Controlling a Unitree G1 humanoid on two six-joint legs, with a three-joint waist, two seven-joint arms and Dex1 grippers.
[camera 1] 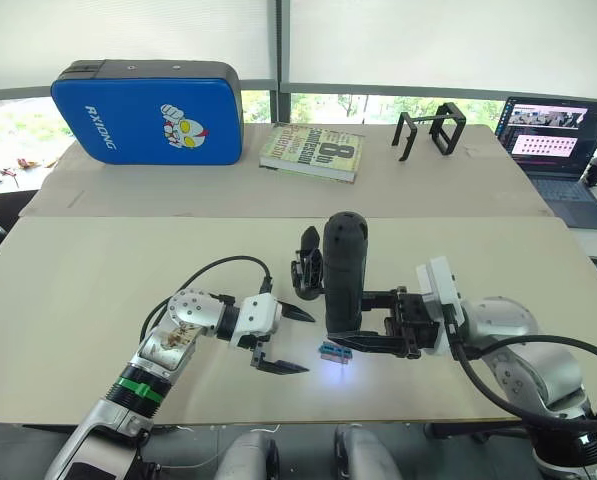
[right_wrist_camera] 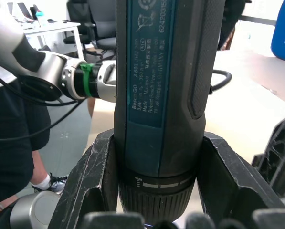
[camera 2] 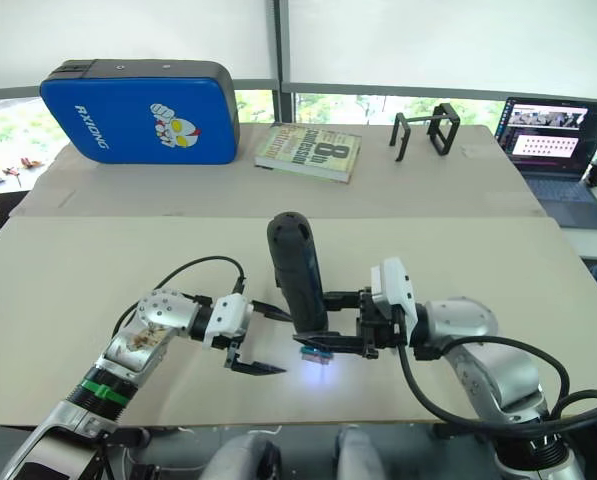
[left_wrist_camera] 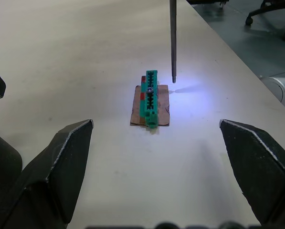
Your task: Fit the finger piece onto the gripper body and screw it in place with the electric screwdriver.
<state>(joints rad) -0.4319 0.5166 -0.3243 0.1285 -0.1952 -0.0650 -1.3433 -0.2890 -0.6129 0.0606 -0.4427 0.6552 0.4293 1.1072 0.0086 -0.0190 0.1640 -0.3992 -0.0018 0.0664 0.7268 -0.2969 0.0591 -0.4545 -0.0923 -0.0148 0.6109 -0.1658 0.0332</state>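
Black right pincer (camera 1: 373, 335) gripping electric screwdriver (camera 1: 344, 270) upright, left pincer (camera 1: 288, 340) spread, tabletop (camera 1: 98, 290) clear around

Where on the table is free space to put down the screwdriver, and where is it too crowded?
Free: the beige table between the blue cushioned case and the left tool. Crowded: around the small green toothed strip, under the dark grey electric screwdriver and beside the black gripper body.

Electric screwdriver (camera 1: 343, 270) upright above green strip (left_wrist_camera: 150, 97); gripper body (camera 1: 306, 266) apparently just behind.
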